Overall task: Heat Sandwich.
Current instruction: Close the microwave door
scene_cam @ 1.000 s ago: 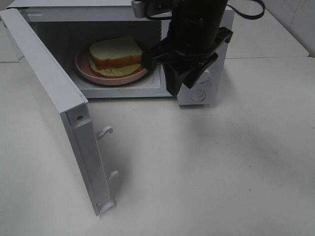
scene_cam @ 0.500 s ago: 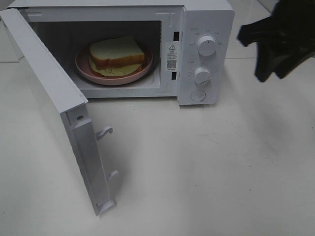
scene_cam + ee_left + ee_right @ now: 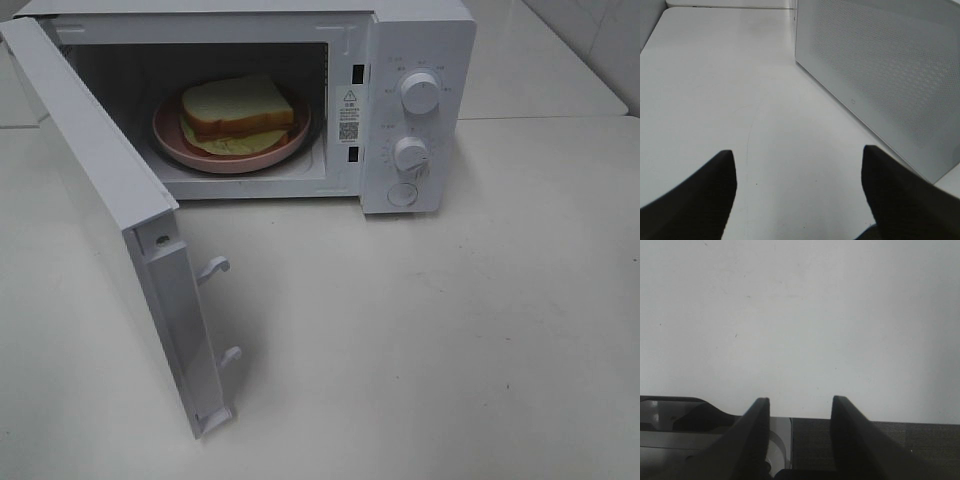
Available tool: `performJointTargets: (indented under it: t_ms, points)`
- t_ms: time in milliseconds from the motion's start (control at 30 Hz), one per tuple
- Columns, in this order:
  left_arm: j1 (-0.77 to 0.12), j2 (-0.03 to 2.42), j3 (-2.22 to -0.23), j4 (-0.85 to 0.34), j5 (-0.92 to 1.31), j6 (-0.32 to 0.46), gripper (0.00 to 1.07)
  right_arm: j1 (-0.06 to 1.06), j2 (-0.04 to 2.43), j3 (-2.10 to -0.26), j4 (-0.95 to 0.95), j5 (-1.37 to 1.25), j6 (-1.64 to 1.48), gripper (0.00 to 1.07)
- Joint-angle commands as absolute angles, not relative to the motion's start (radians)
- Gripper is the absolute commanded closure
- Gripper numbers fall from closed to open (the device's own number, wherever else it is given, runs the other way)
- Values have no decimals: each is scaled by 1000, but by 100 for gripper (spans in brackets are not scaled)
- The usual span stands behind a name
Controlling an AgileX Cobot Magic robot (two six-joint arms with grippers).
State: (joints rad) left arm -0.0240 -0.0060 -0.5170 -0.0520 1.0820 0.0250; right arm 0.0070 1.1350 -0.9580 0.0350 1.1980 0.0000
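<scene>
Table [image 3: 450, 330] holds microwave [image 3: 415, 60]; door [image 3: 100, 190] open; sandwich [image 3: 238, 105] inside

White microwave [image 3: 415, 110] on table [image 3: 450, 330], door [image 3: 110, 230] swung open, sandwich [image 3: 238, 108] on pink plate [image 3: 230, 158] inside, 2 knobs [image 3: 421, 92].

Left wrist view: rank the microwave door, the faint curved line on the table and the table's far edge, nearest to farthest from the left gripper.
1. The microwave door: near corner right beside the left gripper.
2. The faint curved line: on the table just ahead; nearly tied with the door.
3. The far edge: beyond the door's far end.
</scene>
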Motion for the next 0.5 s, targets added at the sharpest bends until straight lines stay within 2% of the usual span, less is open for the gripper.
performJointTargets:
  t_ms: [33,500]
  points:
    - [-28,-29,-514,-52,1069,22,40,2,1022,-858,36,1163,7,66]
    - [-28,-29,-514,-52,1069,22,40,2,565,-581,-19,1067,22,65]
